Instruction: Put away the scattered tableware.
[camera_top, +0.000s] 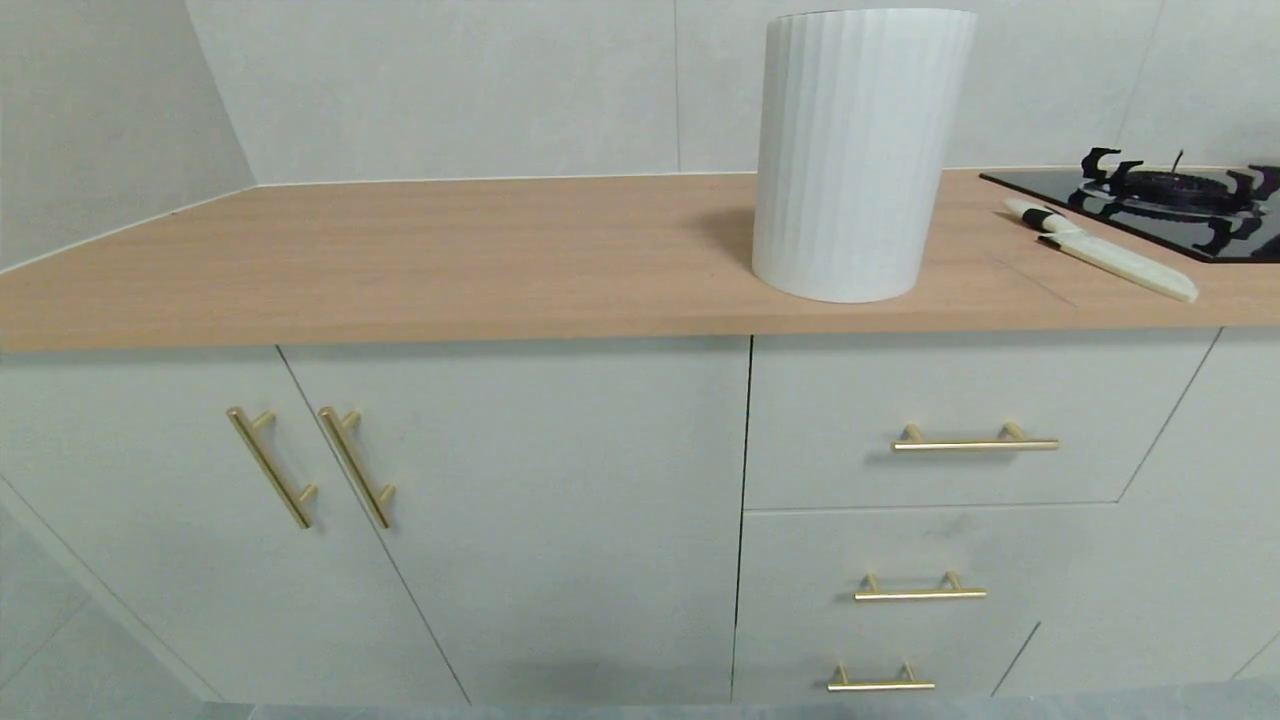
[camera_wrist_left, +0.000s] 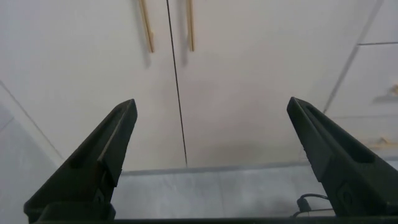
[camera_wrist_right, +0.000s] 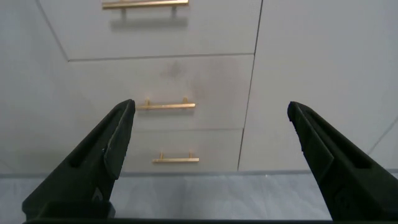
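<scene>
Right gripper (camera_wrist_right: 208, 165), dark fingers (camera_wrist_right: 102, 155) spread wide, in the foreground. Behind, at frame centre, pale grey flat drawer fronts (camera_wrist_right: 186, 81) carry slim brass bar handles (camera_wrist_right: 166, 106).

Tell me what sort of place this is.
Probably a kitchen: a wooden counter carries a gas hob with a knife beside it, and drawers with handles sit below.

Pale tiled wall (camera_top: 450, 90) behind a wooden countertop (camera_top: 400, 260), grey cabinets (camera_top: 550, 500) with brass handles (camera_top: 975, 442), grey floor (camera_wrist_right: 205, 199)

Soft, even light; faint shadow beside the white canister (camera_top: 860, 150)
</scene>
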